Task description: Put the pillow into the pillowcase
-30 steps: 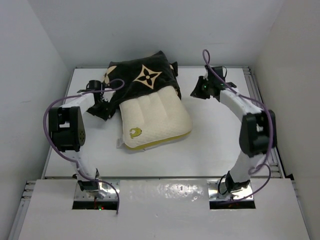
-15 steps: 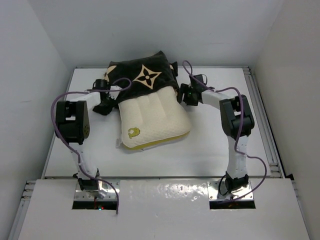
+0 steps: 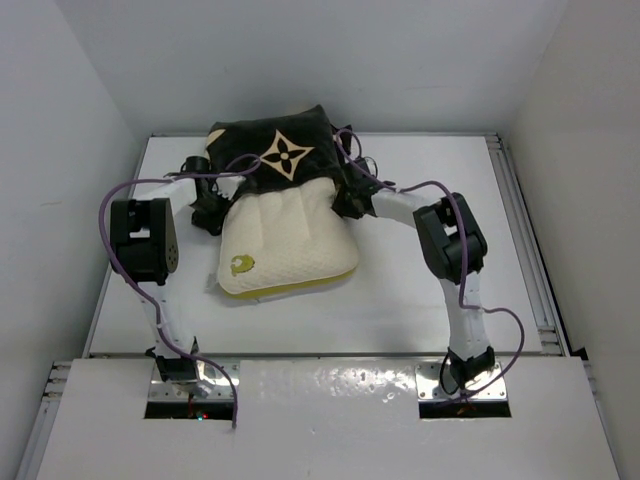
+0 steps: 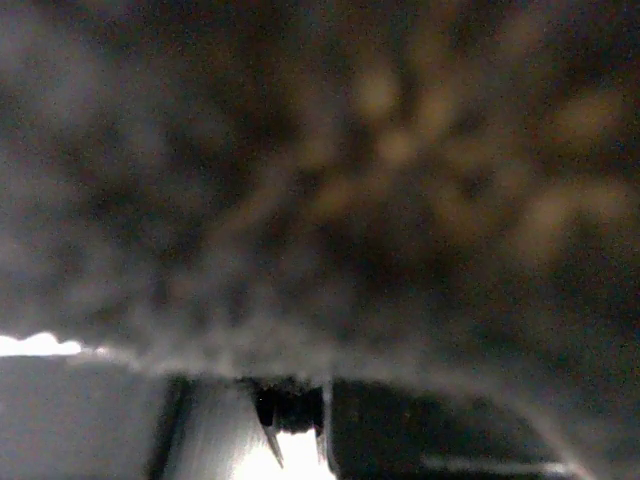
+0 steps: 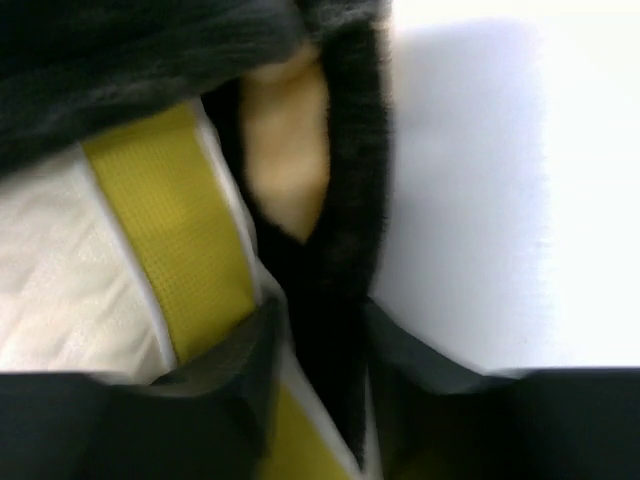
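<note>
Pillow (image 3: 285, 238) cream, quilted, half in pillowcase (image 3: 243, 143)

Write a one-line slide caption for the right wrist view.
Right tool pinching the black pillowcase edge beside the yellow-green side band of the pillow, white table behind.

From my remote console, the black plush fabric pillowcase (image 3: 250, 150) reads deep-piled and matt, its tan flower print (image 3: 286, 155) lying flat in the nap. The cream-white quilted cloth pillow (image 3: 290, 235) looks finely dimpled and without sheen. Its yellow-green side band (image 5: 180, 230) shows a tight woven grain in my right wrist view. The dark fingers (image 5: 235, 365) of the right gripper (image 5: 320, 335) appear to be smooth, matt plastic. The white tabletop (image 3: 430, 290) is smooth and matt, while the silver-grey metal sheet (image 3: 330, 385) along the bench's near edge throws a dull glare. The white arm shells (image 3: 400, 205) look like glossy plastic.
</note>
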You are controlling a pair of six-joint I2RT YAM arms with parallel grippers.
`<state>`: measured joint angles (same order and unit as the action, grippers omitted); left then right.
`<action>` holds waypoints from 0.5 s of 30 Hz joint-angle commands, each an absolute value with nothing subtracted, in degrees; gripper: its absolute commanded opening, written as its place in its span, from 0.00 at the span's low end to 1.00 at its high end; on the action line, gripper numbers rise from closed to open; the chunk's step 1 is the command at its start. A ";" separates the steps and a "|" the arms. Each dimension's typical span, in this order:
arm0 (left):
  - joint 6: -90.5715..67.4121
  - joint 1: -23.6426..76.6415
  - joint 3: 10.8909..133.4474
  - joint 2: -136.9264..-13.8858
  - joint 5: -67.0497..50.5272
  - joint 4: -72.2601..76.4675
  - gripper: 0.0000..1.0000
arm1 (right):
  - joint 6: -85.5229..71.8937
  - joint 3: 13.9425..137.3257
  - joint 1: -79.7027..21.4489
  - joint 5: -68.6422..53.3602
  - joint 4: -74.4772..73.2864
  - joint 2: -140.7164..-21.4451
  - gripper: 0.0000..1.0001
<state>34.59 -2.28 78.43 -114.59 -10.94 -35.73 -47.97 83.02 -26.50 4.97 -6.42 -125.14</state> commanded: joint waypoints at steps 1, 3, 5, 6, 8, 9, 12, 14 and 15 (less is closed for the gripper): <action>34.11 -1.23 78.75 -113.90 -18.89 -42.01 0.00 | -57.12 85.51 -26.63 10.89 -13.43 -130.69 0.31; 33.66 -1.14 79.10 -114.69 -19.77 -43.15 0.00 | -58.35 85.78 -26.11 11.69 -14.32 -132.01 0.07; 33.58 -1.32 79.36 -115.05 -19.86 -43.50 0.00 | -59.24 84.39 -25.23 10.90 -14.42 -132.10 0.00; 33.57 -1.75 79.45 -114.96 -19.95 -43.85 0.00 | -58.98 83.24 -25.05 10.29 -12.67 -131.40 0.00; 33.75 -2.46 80.32 -114.79 -20.82 -44.64 0.00 | -57.06 78.34 -24.52 11.68 -10.39 -126.69 0.00; 34.19 -2.98 81.03 -114.79 -21.35 -46.65 0.00 | -55.47 76.83 -24.43 12.39 -9.07 -124.39 0.00; 36.46 -5.62 86.91 -115.83 -25.91 -55.75 0.00 | -47.04 73.14 -24.43 13.19 -5.02 -112.82 0.00; 41.54 -5.89 93.93 -117.15 -27.94 -63.68 0.00 | -44.40 72.78 -23.21 5.41 -4.66 -103.86 0.00; 43.40 -5.80 96.22 -118.81 -29.78 -71.90 0.00 | -45.17 73.30 -22.33 0.23 -4.75 -101.19 0.00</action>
